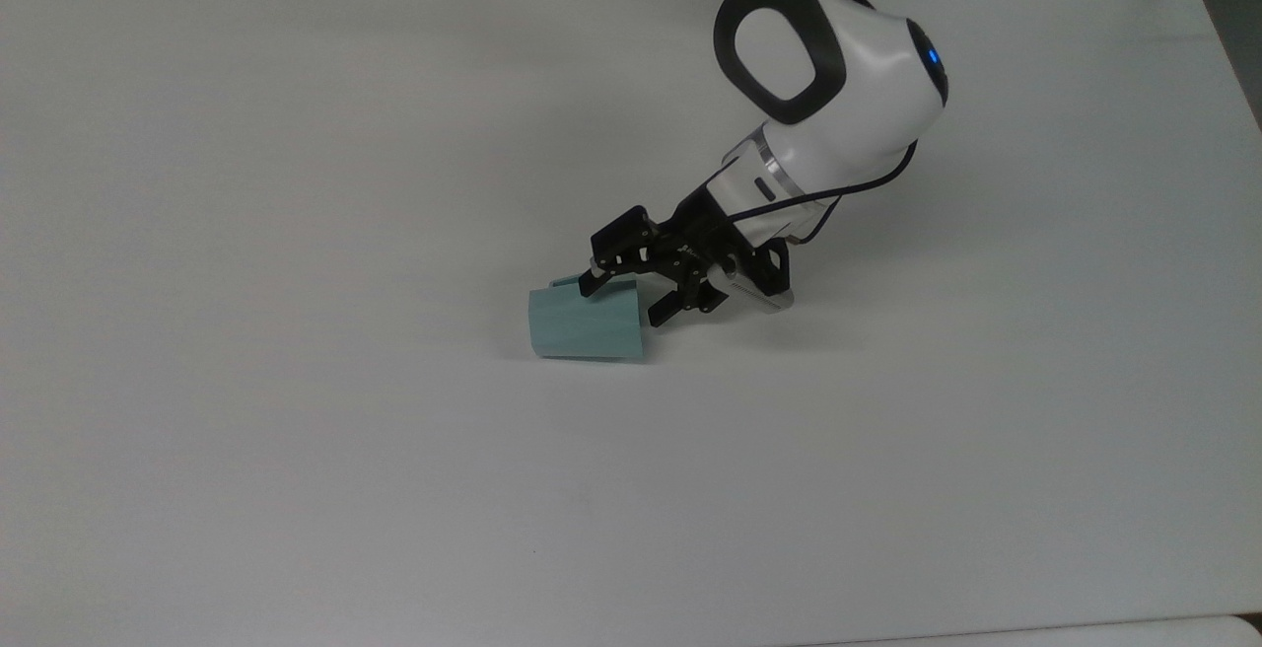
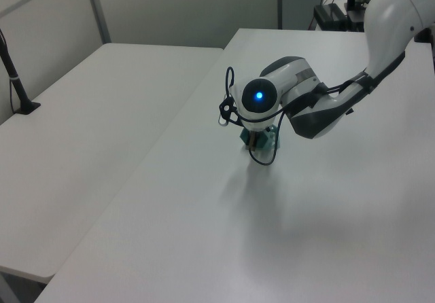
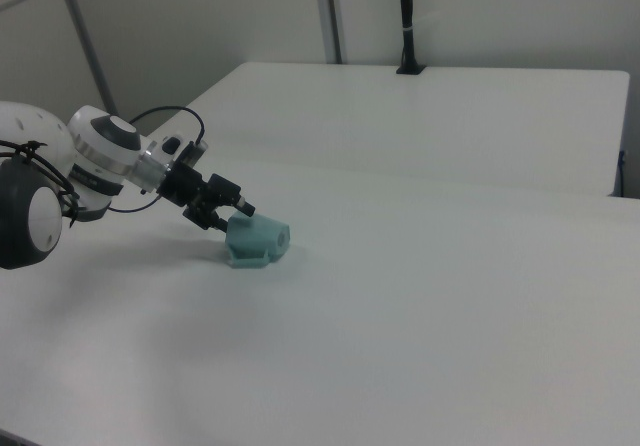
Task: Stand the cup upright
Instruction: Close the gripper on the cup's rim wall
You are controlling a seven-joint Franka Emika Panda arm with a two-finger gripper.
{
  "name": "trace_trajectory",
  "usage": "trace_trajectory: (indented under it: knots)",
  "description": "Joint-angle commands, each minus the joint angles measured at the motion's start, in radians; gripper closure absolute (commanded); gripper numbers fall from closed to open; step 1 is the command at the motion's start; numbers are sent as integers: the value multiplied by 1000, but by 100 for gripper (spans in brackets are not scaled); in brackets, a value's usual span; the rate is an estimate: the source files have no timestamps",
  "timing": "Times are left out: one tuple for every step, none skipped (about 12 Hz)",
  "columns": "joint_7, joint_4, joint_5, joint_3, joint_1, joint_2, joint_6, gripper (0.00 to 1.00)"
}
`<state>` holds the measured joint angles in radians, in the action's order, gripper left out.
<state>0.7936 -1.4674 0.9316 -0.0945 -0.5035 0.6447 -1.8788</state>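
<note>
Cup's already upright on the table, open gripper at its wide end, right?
Not upright. The cup lies on its side on the table, as the top view shows, wide end toward the top view's right. The rest holds: the gripper is open at that wide end, one finger over the cup's upper edge.

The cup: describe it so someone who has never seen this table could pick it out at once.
On the wide white table, follow the white robot arm down to its black end effector, open a little above the table surface. The cup is right at those fingertips, lying on its side. It is the one pale teal thing there, small, with flat angular facets.
</note>
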Motion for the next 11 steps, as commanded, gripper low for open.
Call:
trace_trajectory:
  knots:
    - [-4, 21, 18, 1, 14, 12, -23, 0]
    - [-10, 21, 18, 2, 16, 10, -23, 6]
    - [-16, 19, 19, 2, 17, 10, -22, 23]
    - [-26, 18, 27, 2, 17, 10, -22, 40]
    - [-27, 12, 33, 2, 17, 10, -22, 60]
    - [-28, 9, 36, 2, 17, 12, -20, 74]
    - [-28, 1, 38, 4, 17, 24, -20, 79]
    - [-28, -7, 38, 4, 19, 29, -17, 87]
    - [-31, -20, 42, 4, 20, 30, -13, 91]
    - [-42, -48, 59, 4, 22, 32, -11, 92]
    - [-43, -59, 65, 2, 20, 41, -11, 100]
